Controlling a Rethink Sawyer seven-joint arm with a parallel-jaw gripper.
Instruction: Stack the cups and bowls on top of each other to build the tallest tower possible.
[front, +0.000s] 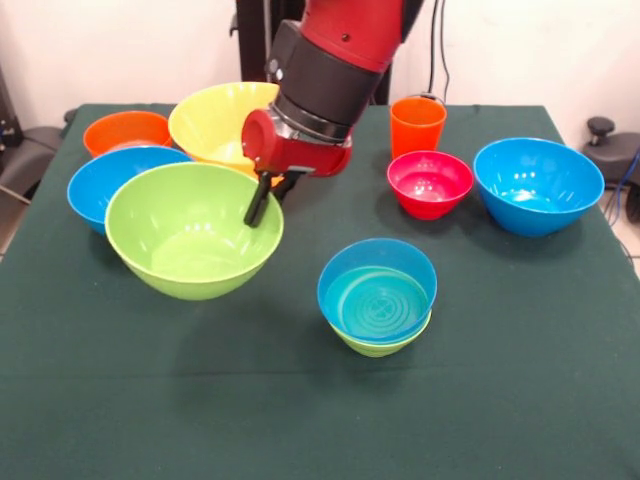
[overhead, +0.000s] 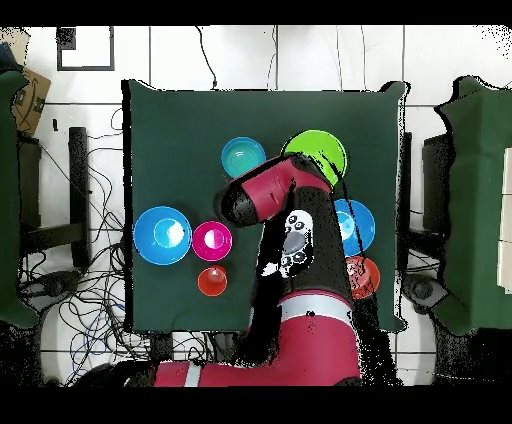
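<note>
My gripper (front: 268, 196) is shut on the right rim of the large lime green bowl (front: 190, 232), one dark finger inside the rim and one outside. The bowl looks slightly tilted, in front of the yellow bowl (front: 212, 118) and overlapping a blue bowl (front: 105, 180). An orange bowl (front: 125, 130) sits at the back left. A small blue bowl (front: 377, 290) is nested in a yellow-green piece (front: 380, 345) at the front middle. The orange cup (front: 417, 125), a red-pink bowl (front: 430, 183) and a large blue bowl (front: 538, 185) stand on the right. In the overhead view the arm (overhead: 275, 195) reaches to the lime bowl (overhead: 318, 155).
The dark green tablecloth (front: 300, 410) covers the table. Cables lie on the floor around the table (overhead: 90, 300). The arm hides the yellow bowl in the overhead view.
</note>
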